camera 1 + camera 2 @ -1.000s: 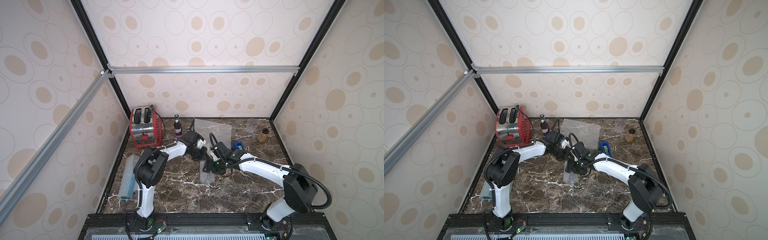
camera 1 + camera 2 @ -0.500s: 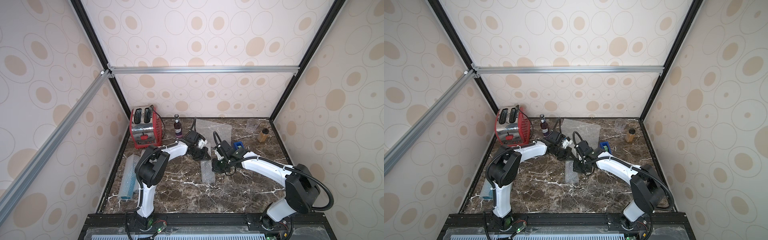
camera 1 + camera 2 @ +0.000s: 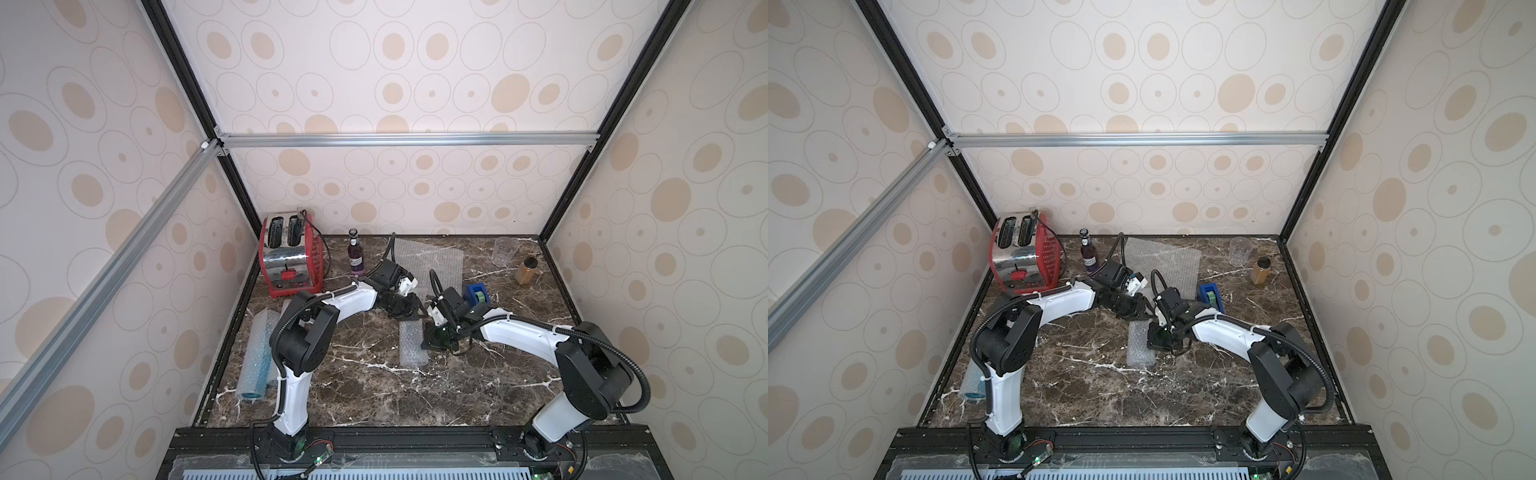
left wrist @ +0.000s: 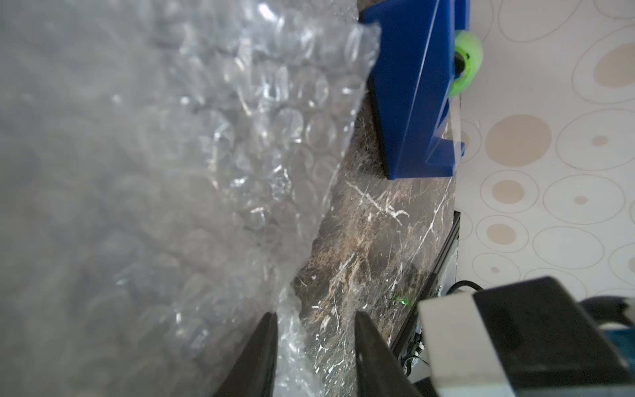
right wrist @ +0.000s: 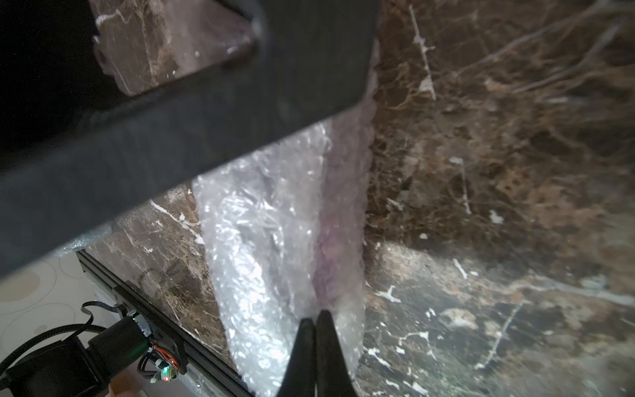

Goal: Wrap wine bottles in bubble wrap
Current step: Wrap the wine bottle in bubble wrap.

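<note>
A roll of bubble wrap (image 3: 411,349) lies mid-table, with a purple wine bottle (image 5: 330,240) showing faintly through it in the right wrist view. My right gripper (image 5: 315,318) is shut, its tips pinching the wrap (image 5: 268,240) at the roll's near end. My left gripper (image 4: 314,319) stands open just behind the roll, with the wrap's loose edge (image 4: 206,154) lying against one finger. In both top views the two grippers (image 3: 409,311) (image 3: 434,343) sit close together. Another purple bottle (image 3: 356,257) stands upright at the back.
A red toaster (image 3: 291,257) stands back left. A flat bubble wrap sheet (image 3: 432,257) lies at the back, a blue tape dispenser (image 3: 477,294) just right of the grippers. A clear cup (image 3: 504,250) and amber jar (image 3: 525,270) stand back right. Rolled wraps (image 3: 259,357) lie far left.
My right gripper has closed on the wrap's end. My left gripper, shut a moment ago, has opened off the wrap's edge. The roll stays put.
</note>
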Controlling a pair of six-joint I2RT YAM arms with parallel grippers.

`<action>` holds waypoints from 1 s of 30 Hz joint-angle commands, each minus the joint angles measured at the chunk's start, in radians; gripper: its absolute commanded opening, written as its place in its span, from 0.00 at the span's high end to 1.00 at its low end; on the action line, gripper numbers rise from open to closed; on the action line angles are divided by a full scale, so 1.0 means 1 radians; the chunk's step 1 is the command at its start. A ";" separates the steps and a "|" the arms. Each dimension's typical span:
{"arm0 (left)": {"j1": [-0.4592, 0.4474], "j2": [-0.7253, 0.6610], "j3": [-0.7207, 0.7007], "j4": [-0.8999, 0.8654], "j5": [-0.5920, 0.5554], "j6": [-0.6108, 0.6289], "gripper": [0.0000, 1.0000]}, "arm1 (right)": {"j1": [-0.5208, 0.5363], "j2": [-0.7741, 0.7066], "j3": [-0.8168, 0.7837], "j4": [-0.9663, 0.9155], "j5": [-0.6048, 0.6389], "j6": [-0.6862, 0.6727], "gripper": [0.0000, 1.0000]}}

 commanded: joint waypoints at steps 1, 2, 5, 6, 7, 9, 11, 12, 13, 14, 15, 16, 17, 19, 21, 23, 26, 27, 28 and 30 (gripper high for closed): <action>0.024 0.028 -0.061 -0.194 -0.162 0.023 0.58 | 0.016 0.039 -0.007 0.035 -0.033 0.014 0.97; 0.029 0.018 -0.060 -0.192 -0.156 0.020 0.57 | 0.019 0.046 -0.002 0.041 -0.035 0.014 0.97; 0.043 -0.027 -0.051 -0.203 -0.152 0.034 0.54 | 0.019 0.070 0.002 0.078 -0.054 0.034 0.96; 0.052 -0.042 -0.053 -0.203 -0.147 0.035 0.54 | 0.019 0.077 0.000 0.099 -0.065 0.045 0.96; 0.061 -0.057 -0.056 -0.200 -0.140 0.031 0.52 | 0.019 0.083 -0.002 0.124 -0.075 0.056 0.96; 0.084 -0.083 -0.064 -0.194 -0.128 0.027 0.50 | 0.022 0.094 -0.002 0.149 -0.083 0.066 0.96; 0.106 -0.113 -0.062 -0.197 -0.119 0.029 0.46 | 0.021 0.106 0.009 0.147 -0.085 0.068 0.96; 0.117 -0.133 -0.064 -0.198 -0.114 0.030 0.44 | 0.023 0.112 0.017 0.145 -0.087 0.068 0.96; 0.126 -0.153 -0.066 -0.201 -0.113 0.036 0.42 | 0.025 0.115 0.024 0.147 -0.090 0.070 0.96; 0.133 -0.174 -0.072 -0.203 -0.114 0.045 0.41 | 0.028 0.119 0.028 0.150 -0.091 0.068 0.95; 0.135 -0.196 -0.080 -0.202 -0.119 0.055 0.39 | 0.034 0.127 0.036 0.154 -0.091 0.067 0.95; 0.136 -0.220 -0.091 -0.202 -0.123 0.067 0.36 | 0.037 0.135 0.043 0.157 -0.094 0.065 0.95; 0.137 -0.242 -0.102 -0.203 -0.125 0.075 0.34 | 0.040 0.146 0.049 0.158 -0.100 0.064 0.95; 0.136 -0.296 -0.121 -0.217 -0.131 0.102 0.30 | 0.045 0.165 0.061 0.163 -0.113 0.074 0.95; 0.137 -0.346 -0.149 -0.229 -0.139 0.131 0.27 | 0.051 0.174 0.068 0.172 -0.115 0.073 0.95; 0.136 -0.396 -0.192 -0.226 -0.165 0.134 0.26 | 0.054 0.182 0.076 0.174 -0.116 0.071 0.95; 0.136 -0.461 -0.265 -0.219 -0.220 0.134 0.24 | 0.056 0.188 0.081 0.176 -0.123 0.078 0.95; 0.137 -0.471 -0.288 -0.207 -0.237 0.134 0.23 | 0.060 0.187 0.082 0.181 -0.123 0.080 0.94; 0.137 -0.469 -0.310 -0.189 -0.247 0.133 0.22 | 0.063 0.189 0.081 0.185 -0.122 0.080 0.95; 0.137 -0.436 -0.332 -0.150 -0.254 0.124 0.22 | 0.068 0.197 0.084 0.195 -0.123 0.083 0.94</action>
